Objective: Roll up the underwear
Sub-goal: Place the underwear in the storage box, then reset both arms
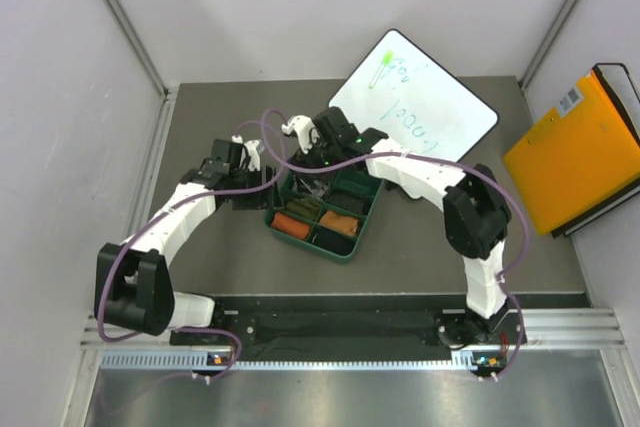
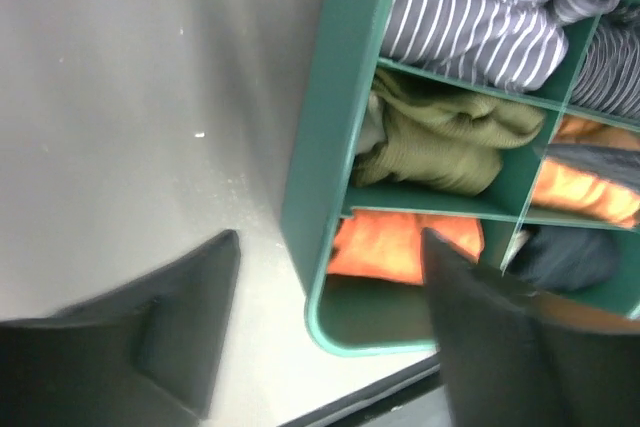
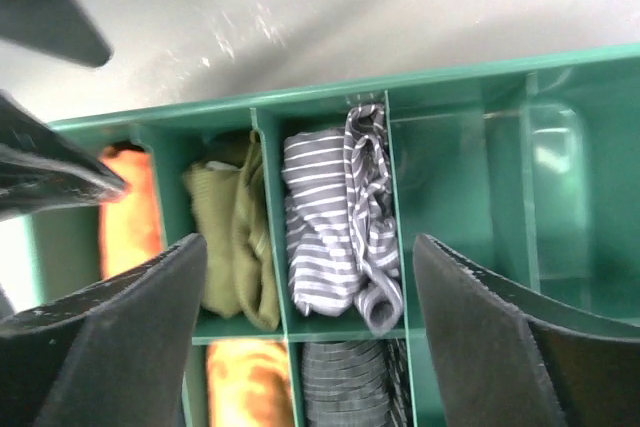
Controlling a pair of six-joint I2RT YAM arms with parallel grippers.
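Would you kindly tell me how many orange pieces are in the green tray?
2. One orange piece fills the green tray's end compartment beside the olive piece; the other orange piece lies across the divider from that olive piece. More may be hidden.

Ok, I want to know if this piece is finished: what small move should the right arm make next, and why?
Probably lift the right gripper straight up, clear of the green tray. Its jaws stand open, holding nothing, either side of the striped underwear, which lies rolled in its own compartment beside the olive underwear.
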